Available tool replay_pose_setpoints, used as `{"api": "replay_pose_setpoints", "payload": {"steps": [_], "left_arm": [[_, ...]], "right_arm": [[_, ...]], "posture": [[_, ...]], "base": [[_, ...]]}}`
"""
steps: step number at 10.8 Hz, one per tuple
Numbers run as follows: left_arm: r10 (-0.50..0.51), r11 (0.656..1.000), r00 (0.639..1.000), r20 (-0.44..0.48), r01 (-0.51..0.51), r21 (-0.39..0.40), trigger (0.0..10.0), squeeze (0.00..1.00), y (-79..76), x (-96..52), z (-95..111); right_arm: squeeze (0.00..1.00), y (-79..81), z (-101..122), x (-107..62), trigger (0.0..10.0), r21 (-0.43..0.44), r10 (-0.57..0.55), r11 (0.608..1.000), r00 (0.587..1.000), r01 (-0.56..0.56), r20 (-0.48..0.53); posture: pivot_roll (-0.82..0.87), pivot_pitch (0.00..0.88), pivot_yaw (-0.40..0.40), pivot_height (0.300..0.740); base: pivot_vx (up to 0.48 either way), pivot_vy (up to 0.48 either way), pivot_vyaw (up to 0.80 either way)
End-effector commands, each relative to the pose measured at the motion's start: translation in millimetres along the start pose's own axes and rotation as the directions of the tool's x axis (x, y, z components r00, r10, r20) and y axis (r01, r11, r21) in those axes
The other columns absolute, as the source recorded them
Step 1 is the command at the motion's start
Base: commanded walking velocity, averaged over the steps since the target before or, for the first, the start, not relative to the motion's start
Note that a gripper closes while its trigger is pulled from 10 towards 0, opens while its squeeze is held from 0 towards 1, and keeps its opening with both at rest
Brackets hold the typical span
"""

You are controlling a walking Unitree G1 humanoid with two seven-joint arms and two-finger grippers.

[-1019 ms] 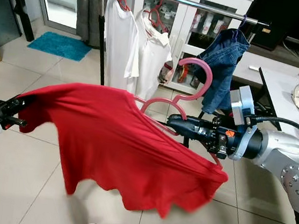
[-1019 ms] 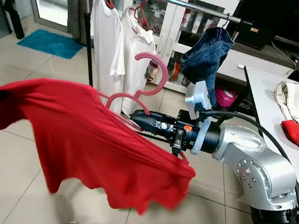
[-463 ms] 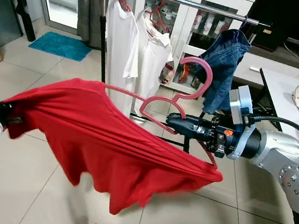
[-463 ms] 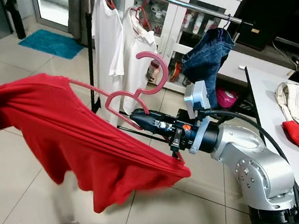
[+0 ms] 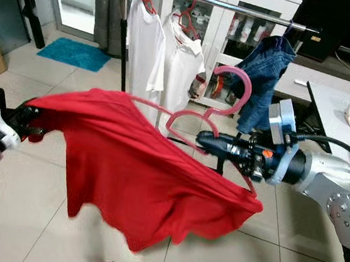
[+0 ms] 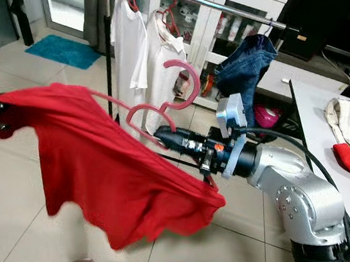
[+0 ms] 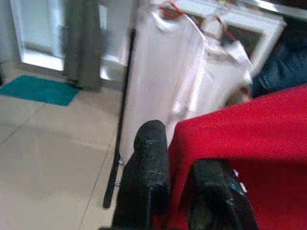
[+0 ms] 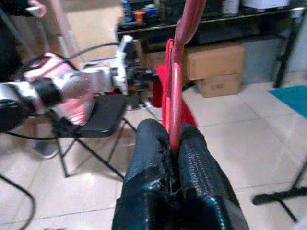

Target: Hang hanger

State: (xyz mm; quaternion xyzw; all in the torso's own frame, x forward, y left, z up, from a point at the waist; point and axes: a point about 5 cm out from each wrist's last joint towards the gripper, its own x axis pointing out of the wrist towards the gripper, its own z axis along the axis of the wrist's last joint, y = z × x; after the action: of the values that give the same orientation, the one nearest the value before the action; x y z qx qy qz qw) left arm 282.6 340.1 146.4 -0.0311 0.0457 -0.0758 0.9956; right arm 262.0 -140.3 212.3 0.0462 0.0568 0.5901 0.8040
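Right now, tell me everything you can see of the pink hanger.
The pink hanger looks like plastic, with a big curved hook pointing up and a looped neck below it. It is held out level in front of the clothes rail, not yet hung. The right gripper is shut on its neck. The red shirt is draped over its arms, and the left gripper pinches the shirt's far end.

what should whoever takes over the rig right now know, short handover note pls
Right tool: shut on the pink hanger, held out in front of the rack.
Left tool: shut on the far edge of the red shirt, stretching it out to the robot's left.
Shirt is draped on the hanger; one hanger arm is partly bare.
Clothes rail stands ahead with two white shirts and a denim garment.
Done: shirt mostly on the hanger.
Left: seat the shirt, release the left tool, hook the hanger on the rail.
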Motion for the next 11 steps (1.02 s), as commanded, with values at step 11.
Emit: {"api": "replay_pose_setpoints", "payload": {"steps": [11], "left_arm": [[-0.861, 0.434, 0.485, -0.153, 0.858, 0.274, 10.0, 1.00, -121.3, 28.1, 91.8]], "right_arm": [[0.00, -15.1, -7.1, 22.8, 10.0, -0.228, -0.151, 0.968, 0.970, 0.107, -0.188]], "posture": [[-0.01, 0.000, -0.049, 0.740]], "base": [[0.000, 0.000, 0.00]]}}
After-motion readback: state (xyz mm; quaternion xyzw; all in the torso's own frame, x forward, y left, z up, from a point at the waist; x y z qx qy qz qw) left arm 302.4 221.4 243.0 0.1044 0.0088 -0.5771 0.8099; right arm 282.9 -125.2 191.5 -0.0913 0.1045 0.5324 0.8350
